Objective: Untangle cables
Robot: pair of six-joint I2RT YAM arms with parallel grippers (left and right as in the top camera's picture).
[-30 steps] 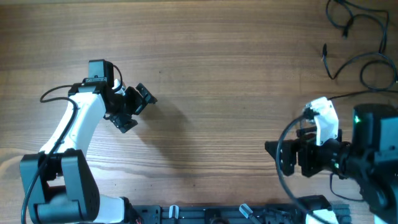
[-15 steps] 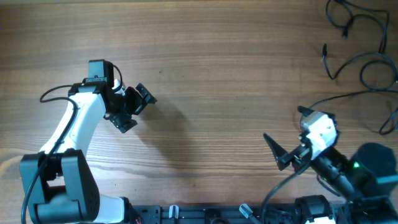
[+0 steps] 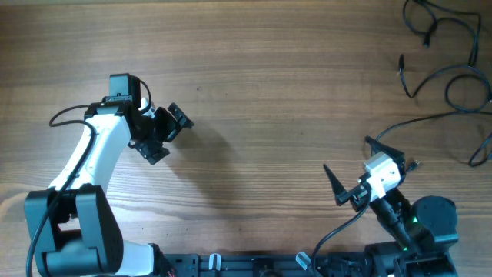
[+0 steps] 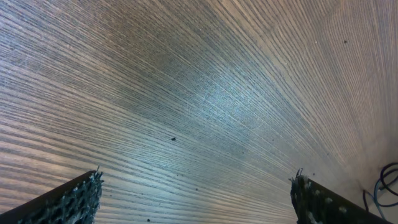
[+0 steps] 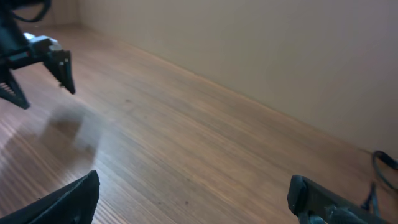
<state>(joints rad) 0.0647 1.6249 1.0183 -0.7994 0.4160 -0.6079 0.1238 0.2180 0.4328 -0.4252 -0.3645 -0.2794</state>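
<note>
Overhead, the cables (image 3: 448,86) lie in loose loops at the far right corner of the wooden table (image 3: 269,77), one reaching down beneath the right gripper. The left gripper (image 3: 173,140) hangs with jaws spread; the right gripper (image 3: 346,154), near the front edge, gapes wide. A dark strand (image 5: 380,163) at the right wrist view's edge is probably one cable.

Right gripper (image 5: 193,186) spread wide over table (image 5: 186,124); left gripper (image 5: 37,78) upper-left.

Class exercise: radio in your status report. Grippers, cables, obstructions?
Left gripper open, empty. Right gripper open, empty. Thin black cables looped in the far-right corner, untouched. No obstruction visible.
</note>
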